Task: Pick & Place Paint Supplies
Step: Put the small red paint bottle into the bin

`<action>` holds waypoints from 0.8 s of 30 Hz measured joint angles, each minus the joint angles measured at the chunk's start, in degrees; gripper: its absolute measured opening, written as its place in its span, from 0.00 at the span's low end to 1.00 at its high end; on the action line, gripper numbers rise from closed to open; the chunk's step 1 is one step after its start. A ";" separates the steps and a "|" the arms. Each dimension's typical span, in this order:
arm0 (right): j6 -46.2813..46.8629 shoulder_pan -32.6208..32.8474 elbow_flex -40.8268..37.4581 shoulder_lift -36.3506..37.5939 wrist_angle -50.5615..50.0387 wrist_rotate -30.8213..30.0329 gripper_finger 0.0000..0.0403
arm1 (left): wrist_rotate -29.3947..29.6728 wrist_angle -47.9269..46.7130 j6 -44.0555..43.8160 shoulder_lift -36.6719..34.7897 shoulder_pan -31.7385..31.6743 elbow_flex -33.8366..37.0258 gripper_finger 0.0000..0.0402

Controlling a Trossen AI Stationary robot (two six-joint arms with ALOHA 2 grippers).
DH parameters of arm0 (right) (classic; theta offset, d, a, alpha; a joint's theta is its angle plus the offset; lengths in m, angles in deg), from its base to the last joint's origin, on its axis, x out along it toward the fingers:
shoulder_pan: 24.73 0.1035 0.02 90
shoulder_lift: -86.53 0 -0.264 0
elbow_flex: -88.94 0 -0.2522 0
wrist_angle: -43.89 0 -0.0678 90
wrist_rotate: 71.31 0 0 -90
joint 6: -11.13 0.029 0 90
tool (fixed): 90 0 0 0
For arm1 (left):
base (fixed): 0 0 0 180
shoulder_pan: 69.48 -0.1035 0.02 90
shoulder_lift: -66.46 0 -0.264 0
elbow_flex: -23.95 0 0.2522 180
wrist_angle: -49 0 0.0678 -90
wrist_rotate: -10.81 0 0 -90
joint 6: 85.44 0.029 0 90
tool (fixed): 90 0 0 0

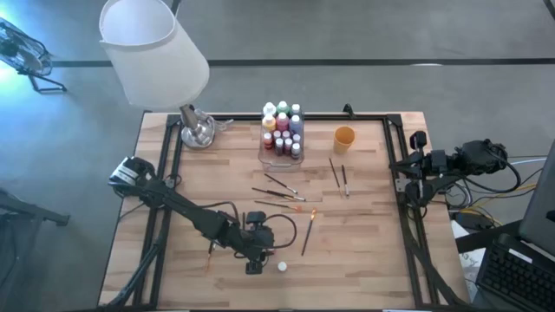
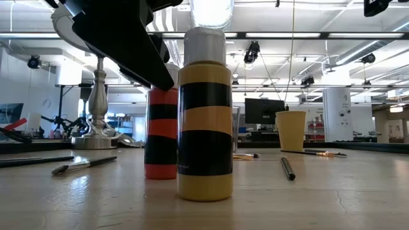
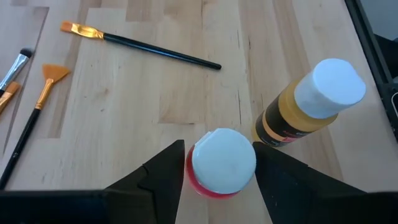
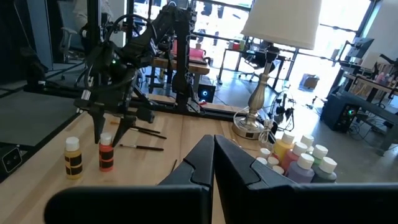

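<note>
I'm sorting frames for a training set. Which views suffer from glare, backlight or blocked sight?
Low view: the yellow bottle and red bottle loom close, hiding the table behind; bright ceiling lights backlight them. Left wrist view: even light, sharp; the left gripper straddles the red bottle's white cap. Right wrist view: bright windows wash out the background; the right gripper is shut. High view: evenly lit.

Red bottle upright, white cap, low centre of the high view, yellow bottle upright just beside it, capped bottles clustered top centre, brushes scattered mid-frame.
</note>
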 joint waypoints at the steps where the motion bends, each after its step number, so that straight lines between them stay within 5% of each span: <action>1: 0.00 -0.02 0.00 0.00 -0.02 0.00 0.02 | -0.01 -0.08 0.02 0.00 0.00 0.00 0.48; 24: 0.00 0.00 0.00 0.00 -0.02 0.00 0.02 | 0.29 -0.82 0.68 -0.15 -0.02 -0.72 0.42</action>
